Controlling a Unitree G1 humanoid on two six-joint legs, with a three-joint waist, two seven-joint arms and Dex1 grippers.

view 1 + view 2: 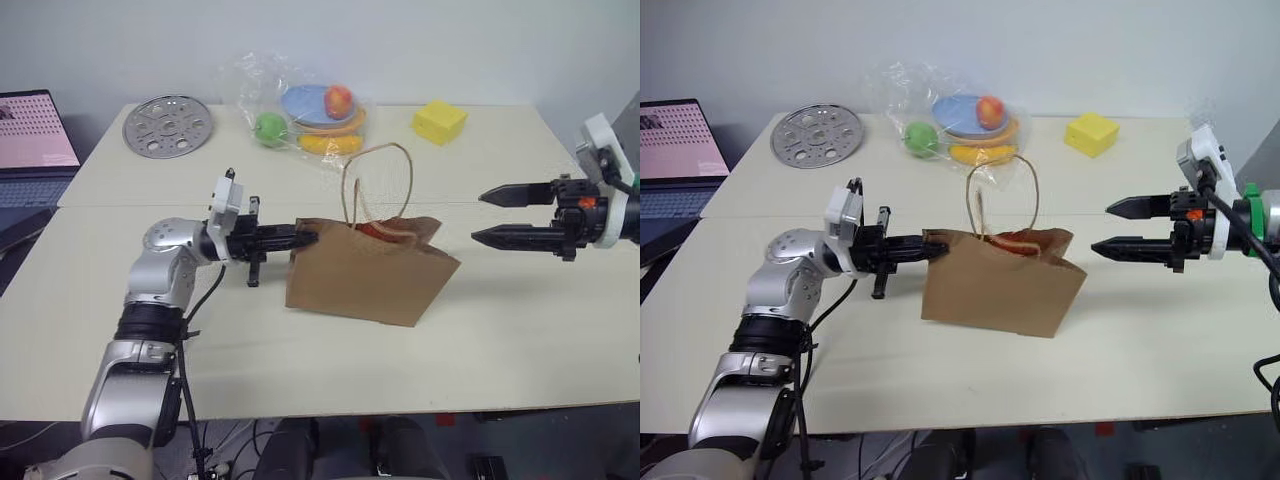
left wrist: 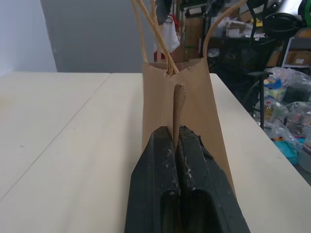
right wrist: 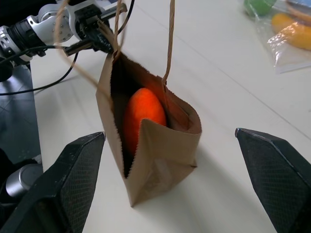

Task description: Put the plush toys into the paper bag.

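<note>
Paper bag (image 1: 372, 268), plastic-wrapped fruit (image 1: 305, 118) behind

Head pair sits high, looks forward-down over whole desk (image 1: 520, 340), basically same shot twice. Left wrist cam super close, staring level along paper bag (image 2: 187, 104) edge. Right wrist cam looks down into bag mouth from nearby. All share bag.

The paper bag (image 1: 372, 270) stands mid-counter (image 1: 520, 330) between both hands, the carrot plush (image 3: 141, 119) inside it, a plastic-wrapped toy set (image 1: 305, 115) behind.
</note>
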